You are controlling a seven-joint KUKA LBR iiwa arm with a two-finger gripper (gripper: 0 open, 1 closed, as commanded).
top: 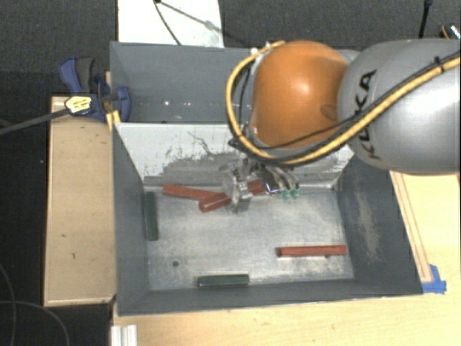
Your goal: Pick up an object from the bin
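Gripper point(240, 192) low at the bin's point(130, 225) back middle, touching two crossed red sticks point(214, 203); open or closed cannot be told. Third red stick point(311, 251) near front right corner.

The grey bin's floor point(238, 240) lies open across its middle. A dark bar point(150, 216) lines the left wall, a second dark bar point(223, 281) the near wall, and a red bar point(311, 251) lies near right. Two red-brown sticks point(216, 203), seemingly overlapping, crowd the far middle beside the gripper point(241, 193); the orange cover point(299, 92) overhangs far right.
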